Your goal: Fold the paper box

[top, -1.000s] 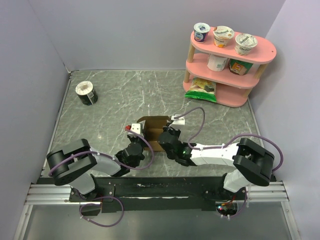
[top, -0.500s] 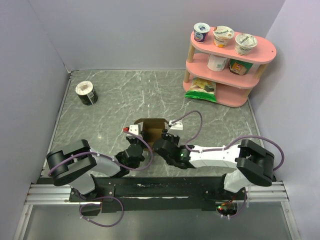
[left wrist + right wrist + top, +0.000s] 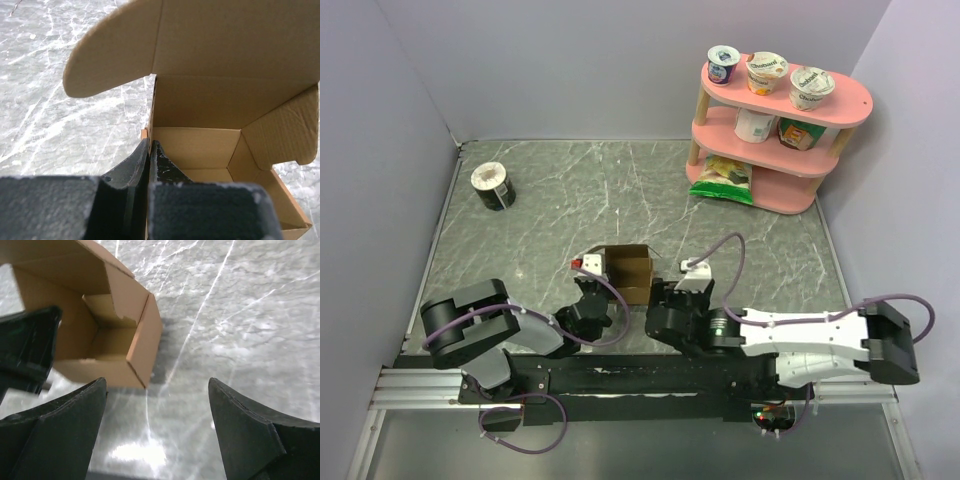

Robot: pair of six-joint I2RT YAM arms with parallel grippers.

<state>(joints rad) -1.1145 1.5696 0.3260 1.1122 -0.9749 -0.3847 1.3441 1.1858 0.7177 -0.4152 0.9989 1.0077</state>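
Grey-veined marble table (image 3: 540, 200) below, lilac walls around. At the left gripper (image 3: 150, 150): clamped tight on a side wall of the paper box (image 3: 200, 145), one finger inside and one outside. Seemingly pins it steady, mouth open, lid flap raised beyond the fingertips. At the right gripper (image 3: 157, 385): spread wide, grasping nothing, box ahead off its left finger. Probably draws back from the box.

Plain brown paper box (image 3: 210, 100) at the left jaws, left gripper (image 3: 150, 148) matte black, right gripper (image 3: 157, 385) black, grey marble table (image 3: 250, 300) with white veins between the right jaws, pink shelf (image 3: 775, 142), black-and-white tub (image 3: 493, 186).
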